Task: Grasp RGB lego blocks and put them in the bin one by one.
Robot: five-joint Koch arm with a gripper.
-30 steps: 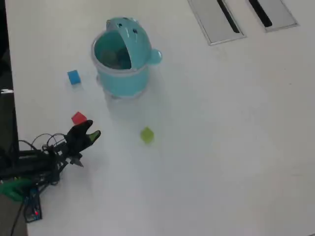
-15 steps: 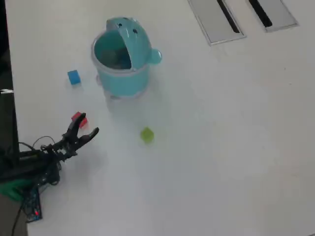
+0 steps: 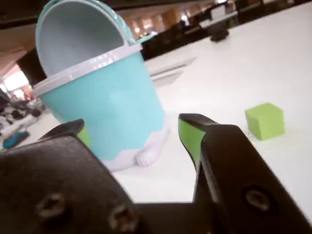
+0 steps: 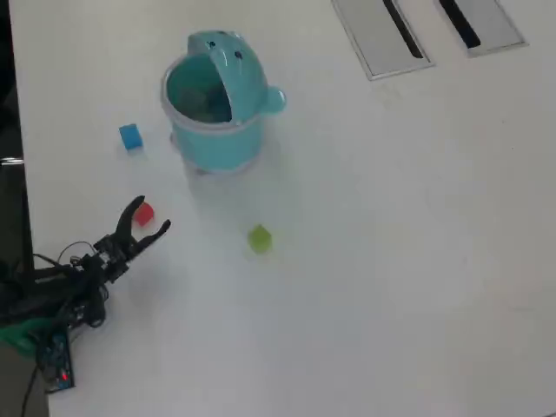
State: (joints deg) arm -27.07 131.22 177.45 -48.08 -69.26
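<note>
In the overhead view my gripper (image 4: 148, 217) stands open near the table's left side. The red block (image 4: 144, 214) lies between its two black fingers, closer to the upper one; I cannot tell whether they touch it. The blue block (image 4: 130, 136) sits left of the teal bin (image 4: 221, 146), whose lid is tipped open. Right of my gripper lies the yellow-green block (image 4: 259, 238). The wrist view shows my gripper (image 3: 133, 127) open, the bin (image 3: 109, 95) ahead to the left and the yellow-green block (image 3: 264, 121) at right. The red block is hidden there.
Two grey slotted panels (image 4: 382, 35) (image 4: 482, 22) are set into the table at the back right. The table's left edge runs close behind my arm, with cables and a small board (image 4: 54, 365) at the lower left.
The gripper has shifted a little left and up in the overhead view. The red block, earlier beyond its upper finger, now lies between the fingers.
</note>
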